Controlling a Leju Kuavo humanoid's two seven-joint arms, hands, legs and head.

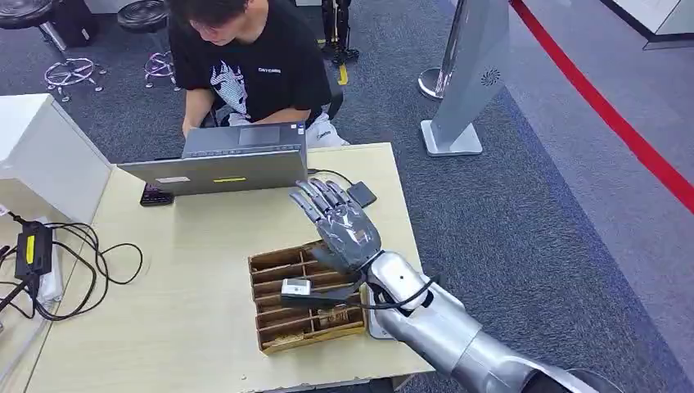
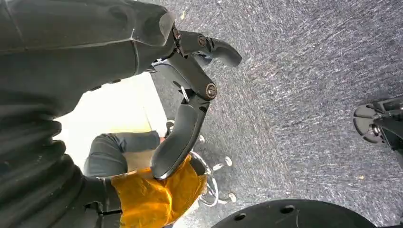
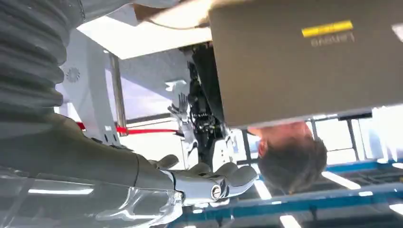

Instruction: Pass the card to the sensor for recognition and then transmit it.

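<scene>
Right hand over tray, no card in grasp yet.
My left hand [image 2: 190, 109] hangs over carpet, fingers apart, empty. Nearest on the table, the wooden tray [image 1: 274, 262]; my right hand [image 1: 340, 225] hovers above its far end, fingers straight and spread, holding nothing. I cannot make out the card; it may lie in a slot beneath my palm. Risk: a blind grab scrapes the dividers or misses. Beyond, a small black box [image 1: 361, 194], probably the sensor, close to the laptop [image 1: 221, 168]; an overreach could bump either.
</scene>
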